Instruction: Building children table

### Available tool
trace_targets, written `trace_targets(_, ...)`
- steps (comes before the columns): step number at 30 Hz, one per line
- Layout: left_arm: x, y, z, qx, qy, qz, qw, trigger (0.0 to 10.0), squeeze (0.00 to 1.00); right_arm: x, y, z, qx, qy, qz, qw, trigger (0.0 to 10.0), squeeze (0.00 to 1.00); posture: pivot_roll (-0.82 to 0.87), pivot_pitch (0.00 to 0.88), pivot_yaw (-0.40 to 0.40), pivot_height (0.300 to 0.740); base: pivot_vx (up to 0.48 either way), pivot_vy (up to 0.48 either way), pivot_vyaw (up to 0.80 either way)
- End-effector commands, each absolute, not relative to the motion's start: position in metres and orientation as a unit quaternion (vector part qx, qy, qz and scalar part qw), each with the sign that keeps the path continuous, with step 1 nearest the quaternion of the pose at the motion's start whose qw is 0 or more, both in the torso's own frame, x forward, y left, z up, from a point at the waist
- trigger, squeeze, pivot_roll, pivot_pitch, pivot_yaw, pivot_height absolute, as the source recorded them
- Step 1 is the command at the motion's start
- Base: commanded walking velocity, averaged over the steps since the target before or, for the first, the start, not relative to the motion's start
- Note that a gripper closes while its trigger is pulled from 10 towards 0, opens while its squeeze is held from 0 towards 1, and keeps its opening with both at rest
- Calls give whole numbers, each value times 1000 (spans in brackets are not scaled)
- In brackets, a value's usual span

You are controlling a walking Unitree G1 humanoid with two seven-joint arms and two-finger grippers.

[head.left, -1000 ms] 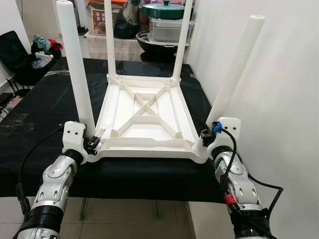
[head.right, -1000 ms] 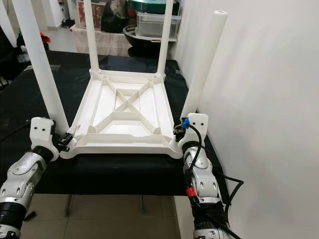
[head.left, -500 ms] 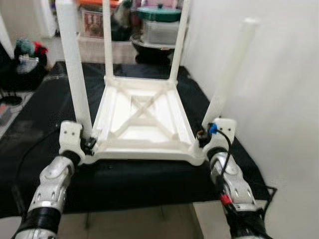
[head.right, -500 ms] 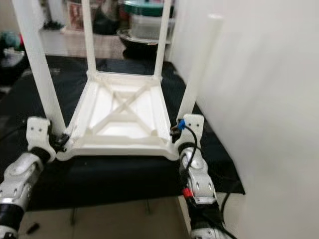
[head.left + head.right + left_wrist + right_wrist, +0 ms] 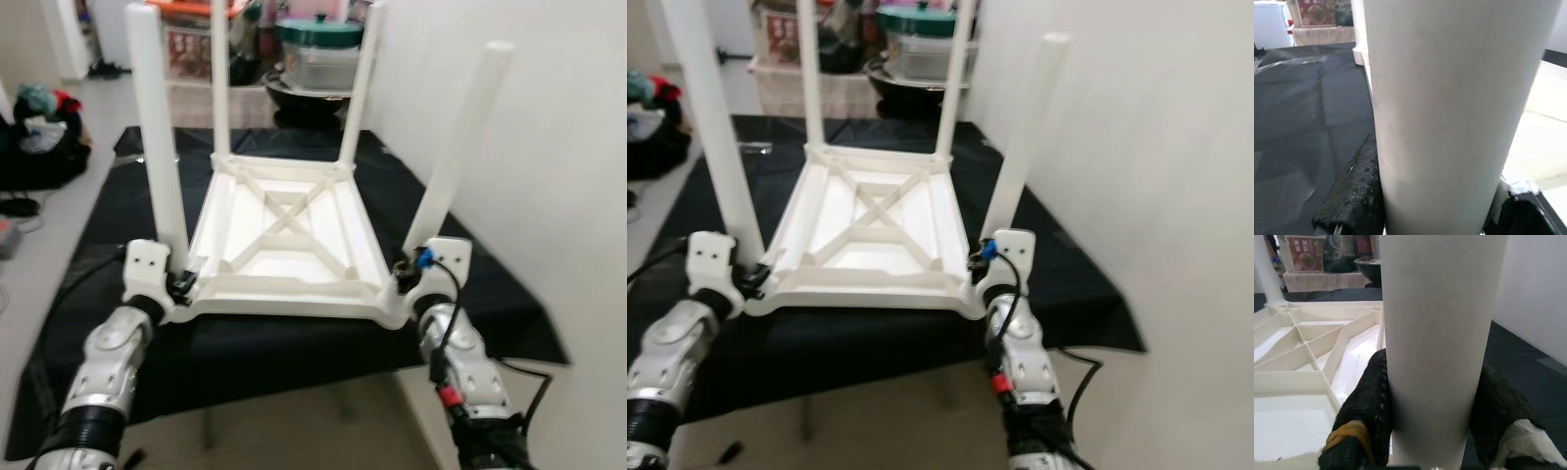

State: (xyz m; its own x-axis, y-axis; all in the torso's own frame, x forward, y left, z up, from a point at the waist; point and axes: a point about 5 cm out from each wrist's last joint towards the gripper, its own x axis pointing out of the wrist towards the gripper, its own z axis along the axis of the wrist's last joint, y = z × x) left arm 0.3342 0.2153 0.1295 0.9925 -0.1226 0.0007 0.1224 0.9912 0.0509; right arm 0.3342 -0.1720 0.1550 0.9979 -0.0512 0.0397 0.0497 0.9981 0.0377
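Place: a lived-in home, likely a spare or storage room
Walls: plain white wall (image 5: 578, 147) close on the right
Storage: lidded pot (image 5: 320, 30) and stacked plastic containers (image 5: 323, 67) at the back
Floor: pale tiles (image 5: 39, 245), a blurred heap of bags (image 5: 37, 137) on the left
Desk: covered with black cloth (image 5: 118, 215)

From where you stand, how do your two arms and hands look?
Both arms are silver jointed metal with black collars and white wrist housings. The left hand has a black cable looping off. The right hand has a blue connector, a black cable and a red ring. The fingers have black textured pads.
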Motion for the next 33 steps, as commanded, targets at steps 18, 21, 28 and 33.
trace_targets(18, 337, 219, 138, 24, -20, -45, 999, 10000, 0, 339, -171, 146, 7, 12, -1, 1000, 1608, 0, 72, 0, -101, 740, 0, 0, 618)
trace_targets(21, 337, 219, 137, 24, -19, -45, 998, 10000, 0, 342, -178, 148, 4, 19, -14, 1000, 10000, 0, 70, 0, -100, 740, 0, 0, 0)
trace_targets(28, 338, 223, 137, 27, -17, -39, 999, 10000, 0, 341, -179, 145, -2, 26, -23, 999, 10000, 0, 71, 0, -101, 740, 0, 0, 0)
trace_targets(33, 339, 225, 137, 14, -14, -41, 999, 10000, 0, 339, -173, 141, 1, 31, -23, 999, 10000, 0, 69, 0, -98, 740, 0, 0, 0)
